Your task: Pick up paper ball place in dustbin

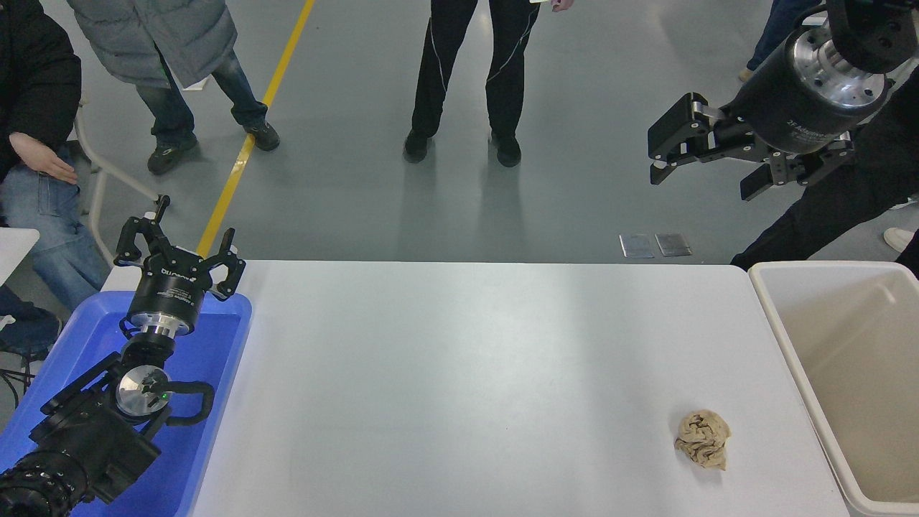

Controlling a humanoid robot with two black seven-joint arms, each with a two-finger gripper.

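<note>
The paper ball (703, 439), a crumpled tan-brown wad, lies on the white table (467, 373) near its front right, just left of the dustbin (797, 359). The dustbin is a cream-beige tub at the table's right end and looks empty. My right gripper (700, 176) is open and empty, raised high at the upper right, far above and behind the ball, pointing mostly down. My left gripper (179, 248) is open and empty, parked at the lower left over the blue tray (215, 345).
Several people stand on the grey floor beyond the table's far edge; a person in black stands at the right, behind my right arm. A yellow floor line (258, 122) runs at the upper left. Two small metal plates (655, 245) lie on the floor.
</note>
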